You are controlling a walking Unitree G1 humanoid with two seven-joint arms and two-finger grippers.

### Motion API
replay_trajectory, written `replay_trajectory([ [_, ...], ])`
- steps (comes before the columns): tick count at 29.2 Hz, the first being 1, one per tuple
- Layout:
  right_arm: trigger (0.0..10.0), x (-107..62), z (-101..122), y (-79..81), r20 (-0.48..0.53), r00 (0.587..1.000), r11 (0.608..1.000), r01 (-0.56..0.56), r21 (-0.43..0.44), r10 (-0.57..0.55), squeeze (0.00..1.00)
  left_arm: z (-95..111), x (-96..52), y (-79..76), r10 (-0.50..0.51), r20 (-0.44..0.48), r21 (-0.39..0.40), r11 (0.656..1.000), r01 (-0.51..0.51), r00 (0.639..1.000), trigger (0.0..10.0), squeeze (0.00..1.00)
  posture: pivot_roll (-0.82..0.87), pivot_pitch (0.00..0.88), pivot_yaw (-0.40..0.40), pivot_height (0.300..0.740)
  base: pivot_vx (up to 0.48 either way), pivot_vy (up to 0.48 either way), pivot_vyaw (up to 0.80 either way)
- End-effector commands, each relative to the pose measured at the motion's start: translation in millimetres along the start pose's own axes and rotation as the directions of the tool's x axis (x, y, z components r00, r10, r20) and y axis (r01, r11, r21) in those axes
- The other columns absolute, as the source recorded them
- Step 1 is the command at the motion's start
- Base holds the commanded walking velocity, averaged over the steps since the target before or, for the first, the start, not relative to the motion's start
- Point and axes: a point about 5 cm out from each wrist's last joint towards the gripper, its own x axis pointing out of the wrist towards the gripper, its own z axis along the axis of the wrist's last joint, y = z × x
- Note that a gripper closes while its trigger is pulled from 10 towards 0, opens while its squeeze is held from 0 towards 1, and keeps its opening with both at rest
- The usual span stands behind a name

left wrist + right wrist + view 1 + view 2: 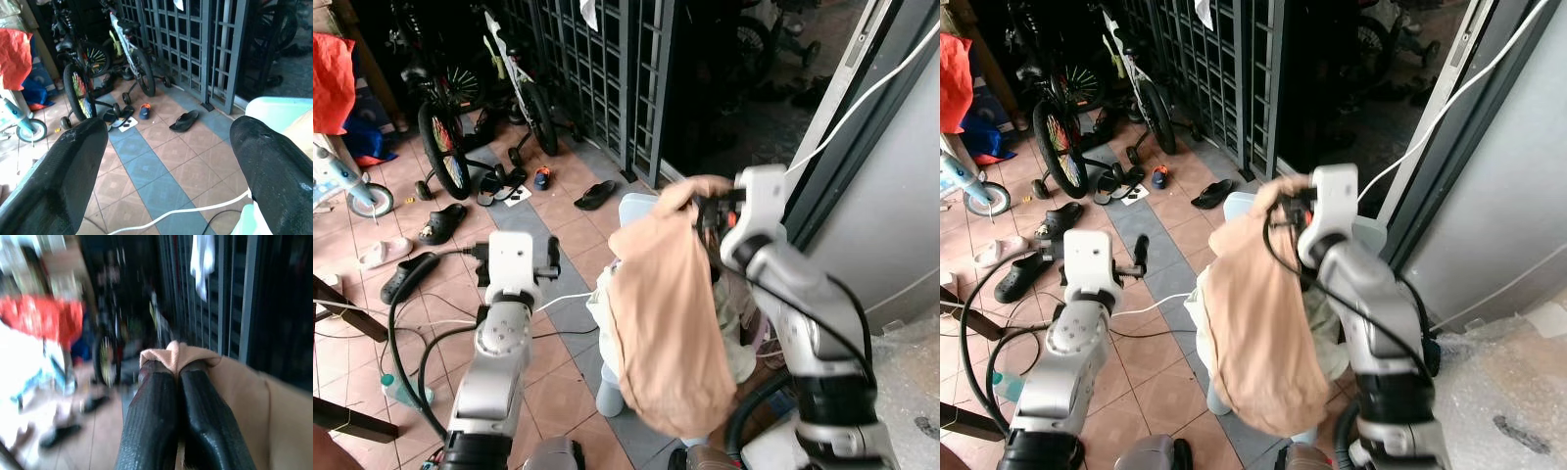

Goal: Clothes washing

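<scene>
Right gripper (pixel 177 369), fingers pressed together, pinching the top fold of a peach-coloured cloth garment (pixel 671 323); the garment hangs down from the fingertips, draped in front of a pale blue plastic seat (pixel 636 208) standing on the tiled floor (pixel 568 235). Left gripper (pixel 171 161), fingers spread apart and holding nothing, raised to the left of the garment, apart from it.

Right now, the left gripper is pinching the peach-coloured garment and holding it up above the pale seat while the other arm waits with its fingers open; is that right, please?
Not quite: it is the right gripper that pinches the peach-coloured garment, as the right wrist view shows, its fingers shut on a fold of the cloth. The garment does hang above the pale seat, and the left gripper waits with fingers open.
</scene>
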Motion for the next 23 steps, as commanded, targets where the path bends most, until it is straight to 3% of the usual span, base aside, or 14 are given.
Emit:
replay_trajectory([
  [1,0.0,7.9,23,-2.4,0.104,0.994,1.000,0.013,0.010,-0.014,0.00,-3,1.9,0.7,0.005,-0.011,0.005,1.000,-0.005,1.000,10.0,0.00,-0.05,0.000,0.043,0.740,0.000,0.000,0.00],
  [3,0.0,22.5,54,0.0,0.217,0.976,1.000,0.001,0.002,-0.001,0.00,-2,3.4,-1.8,0.000,-0.007,0.004,1.000,0.000,1.000,10.0,0.00,-0.06,0.000,0.046,0.740,0.000,0.000,0.00],
  [7,0.0,31.0,99,0.1,0.360,0.933,0.999,0.005,-0.037,0.009,0.00,0,5.4,-5.4,-0.005,0.007,0.000,1.000,0.005,1.000,10.0,0.00,-0.06,0.000,0.046,0.740,0.000,0.000,0.00],
  [11,0.0,26.8,120,-5.8,0.424,0.906,0.998,0.028,-0.053,-0.003,0.00,6,8.3,-4.4,0.013,0.044,-0.003,1.000,-0.013,0.999,10.0,0.00,-0.05,0.000,0.043,0.740,0.000,0.000,0.00],
  [14,0.0,18.1,110,-9.7,0.411,0.912,0.997,0.042,-0.058,-0.014,0.00,10,10.2,-0.1,0.053,0.077,0.003,0.999,-0.053,0.996,10.0,0.00,-0.05,0.000,0.042,0.740,0.000,0.000,0.00],
  [16,0.0,10.7,91,-10.8,0.359,0.933,0.998,0.047,-0.038,-0.030,0.00,11,10.3,0.9,0.057,0.082,0.003,0.998,-0.057,0.995,10.0,0.00,-0.05,0.000,0.043,0.740,0.000,0.000,0.00],
  [17,0.0,-3.1,63,-10.1,0.284,0.958,0.998,0.056,-0.031,-0.045,0.00,12,9.0,1.6,0.061,0.089,0.001,0.998,-0.061,0.994,10.0,0.00,-0.05,0.000,0.045,0.740,0.000,0.000,0.00],
  [18,0.0,-8.4,53,-8.8,0.256,0.966,0.998,0.057,-0.026,-0.048,0.00,12,8.4,1.8,0.061,0.091,0.001,0.998,-0.061,0.994,10.0,0.00,-0.05,0.000,0.047,0.740,0.000,0.000,0.00],
  [19,0.0,-23.9,29,-4.0,0.197,0.979,0.998,0.062,-0.029,-0.055,0.00,11,6.1,1.1,0.056,0.091,0.001,0.998,-0.056,0.994,10.0,0.00,-0.06,0.000,0.050,0.740,0.000,0.000,0.00],
  [20,0.0,-27.8,24,-2.6,0.184,0.981,0.998,0.063,-0.030,-0.056,0.00,10,5.5,0.9,0.055,0.091,0.001,0.998,-0.055,0.994,10.0,0.00,-0.06,0.000,0.050,0.740,0.000,0.000,0.00],
  [21,5.3,-32.8,16,-1.0,0.160,0.985,0.998,0.066,-0.024,-0.061,0.00,10,5.0,0.6,0.054,0.090,0.002,0.999,-0.055,0.994,10.0,0.00,-0.06,0.000,0.053,0.740,0.000,0.000,0.00],
  [22,10.0,-36.9,8,0.4,0.135,0.989,0.997,0.070,-0.014,-0.068,0.00,9,4.7,0.3,0.054,0.088,0.004,0.999,-0.054,0.995,10.0,0.00,-0.06,0.000,0.056,0.740,0.000,0.000,0.00],
  [23,10.0,-40.9,0,2.0,0.111,0.991,0.997,0.074,-0.022,-0.071,0.00,9,4.5,-0.1,0.053,0.087,0.006,0.999,-0.054,0.995,10.0,0.00,-0.06,0.000,0.057,0.740,0.000,0.000,0.00],
])
